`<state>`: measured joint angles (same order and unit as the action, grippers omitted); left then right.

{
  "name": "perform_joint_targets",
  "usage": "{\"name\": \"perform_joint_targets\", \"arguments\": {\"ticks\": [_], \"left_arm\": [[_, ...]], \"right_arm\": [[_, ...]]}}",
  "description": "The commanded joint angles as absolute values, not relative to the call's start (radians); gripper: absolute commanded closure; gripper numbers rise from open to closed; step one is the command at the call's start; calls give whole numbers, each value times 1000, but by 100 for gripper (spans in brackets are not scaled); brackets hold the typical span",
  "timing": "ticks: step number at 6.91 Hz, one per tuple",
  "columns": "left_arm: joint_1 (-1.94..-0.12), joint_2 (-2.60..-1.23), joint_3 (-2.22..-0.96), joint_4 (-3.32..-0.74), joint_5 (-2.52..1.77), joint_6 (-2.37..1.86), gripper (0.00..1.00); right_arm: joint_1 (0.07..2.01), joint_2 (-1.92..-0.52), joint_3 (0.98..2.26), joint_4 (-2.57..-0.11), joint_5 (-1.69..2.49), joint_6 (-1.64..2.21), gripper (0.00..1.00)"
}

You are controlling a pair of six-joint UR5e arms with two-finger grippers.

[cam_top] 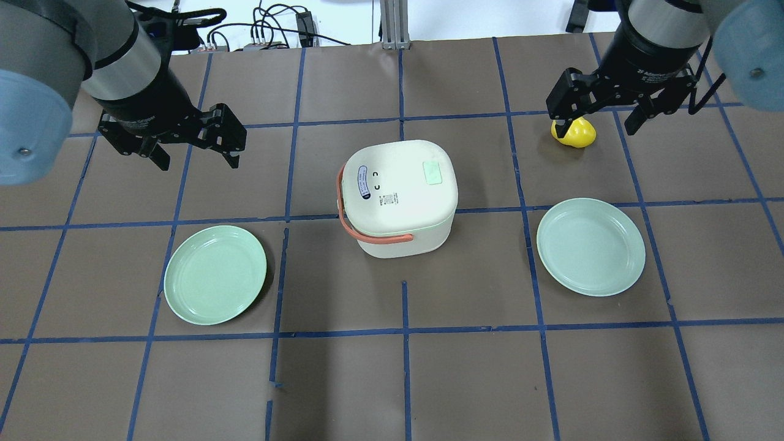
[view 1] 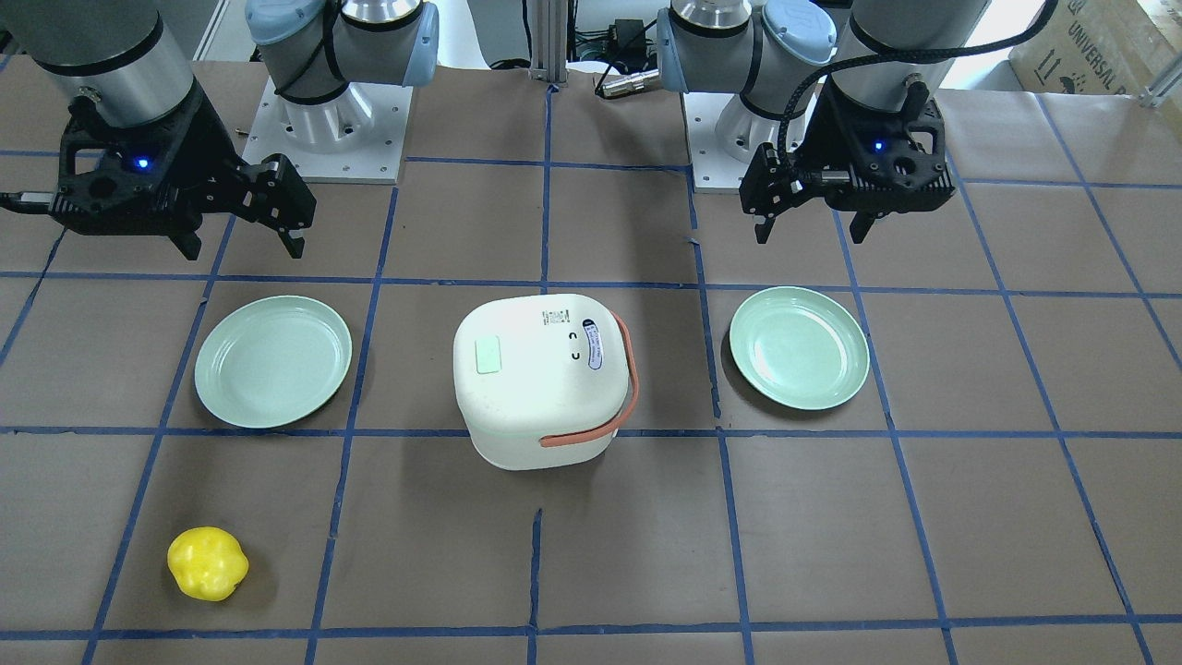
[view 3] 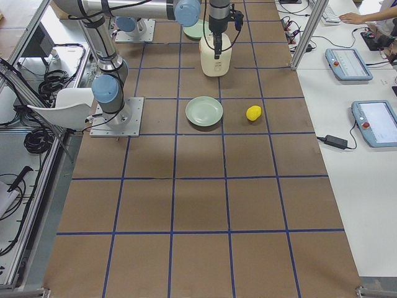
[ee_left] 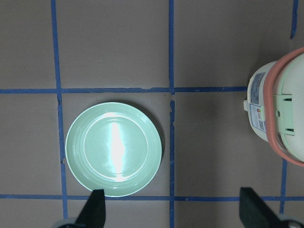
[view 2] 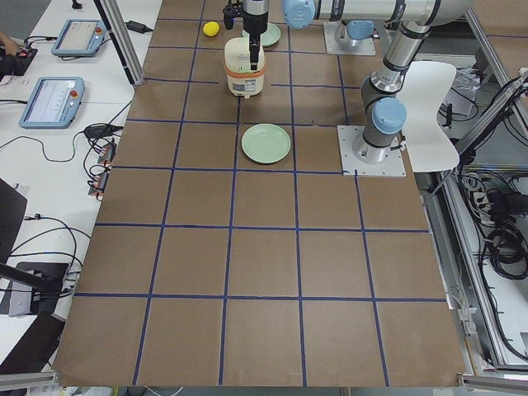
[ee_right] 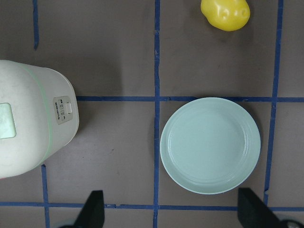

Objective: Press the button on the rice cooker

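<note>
We count one white rice cooker (cam_top: 398,196), standing upright at the middle of the table (cam_top: 404,380) with its lid down and its orange handle (cam_top: 367,236) folded to the side. There is one pale green square button (cam_top: 433,173) on the lid, towards its right. Two pale green plates (cam_top: 215,274) (cam_top: 591,246) lie left and right of the cooker, a little nearer the robot and well apart from it. One yellow toy pepper (cam_top: 576,135) lies on the far right.

There are two grippers. The left gripper (cam_top: 199,164) hovers far left of the cooker, its jaws spread wide with nothing between them. The right gripper (cam_top: 594,121) hovers on the far right, nearer the robot than the pepper, its jaws also spread and free of any load.

On the cooker's front panel (ee_right: 63,110) we read "SUPOR". The oval sticker (cam_top: 362,182) and the small printed label beside it on the lid are too small to read. A cardboard box (view 1: 1090,46) behind the robot reads "UNIVERSAL".
</note>
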<state>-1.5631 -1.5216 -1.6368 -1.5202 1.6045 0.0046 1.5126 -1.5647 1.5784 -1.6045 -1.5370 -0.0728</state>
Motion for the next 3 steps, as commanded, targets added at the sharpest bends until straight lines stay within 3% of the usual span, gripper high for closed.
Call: {"name": "perform_joint_targets", "arguments": {"ticks": [1,3], "left_arm": [[-1563,-1522,-1637,-1520,1605,5,0],[-1563,-1522,-1637,-1520,1605,5,0]], "right_arm": [[1511,-1565,1582,-1605,-1537,-72,0],[1513,-1566,1572,-1603,-1537,-72,0]]}}
